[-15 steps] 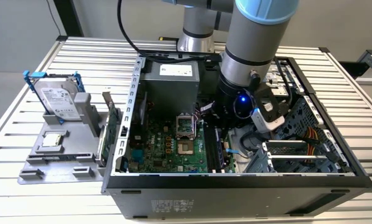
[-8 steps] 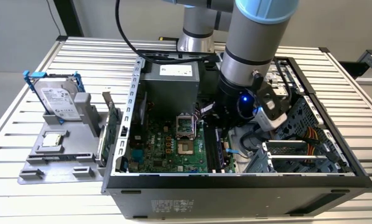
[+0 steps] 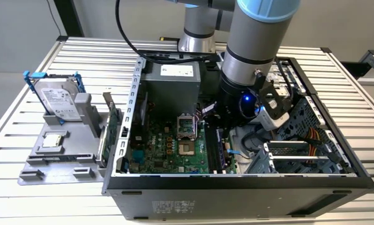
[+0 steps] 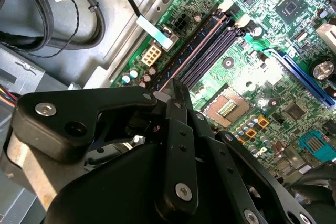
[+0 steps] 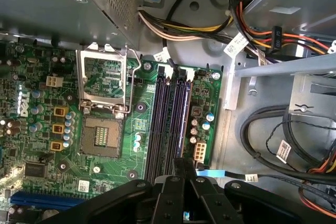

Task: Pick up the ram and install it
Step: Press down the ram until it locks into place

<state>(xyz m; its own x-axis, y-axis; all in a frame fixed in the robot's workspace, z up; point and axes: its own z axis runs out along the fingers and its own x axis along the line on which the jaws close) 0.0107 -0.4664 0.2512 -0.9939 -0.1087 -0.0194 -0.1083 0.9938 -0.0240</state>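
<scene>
The arm reaches down into the open case (image 3: 237,187), and the tool (image 3: 217,125) sits low over the motherboard (image 3: 165,150), just beside the CPU socket (image 3: 185,126) on the exterior view's right.

In both wrist views the tool (image 5: 181,163) is directly above the bank of long black slots (image 5: 165,124). The ram (image 5: 185,119) stands on edge in the outermost slot, the one nearest the board's edge and the small white connector (image 5: 199,152). It shows as a thin pale line running the length of that slot. The other slots beside it look bare.

In the second wrist view the ram (image 4: 191,51) runs straight out from under the tool (image 4: 169,94), whose two black fingers (image 4: 178,95) are drawn together with the ram's near end between them, so the tool looks closed on the ram. The white latches (image 5: 178,72) at the far end of the slots stand close to the ram's far end; I cannot tell whether it is fully seated.

Outside the case, on the surface (image 3: 49,197), a grey holder (image 3: 56,161) carries a hard drive (image 3: 57,101) in a blue frame and a green card (image 3: 112,129), well apart from the tool.
</scene>
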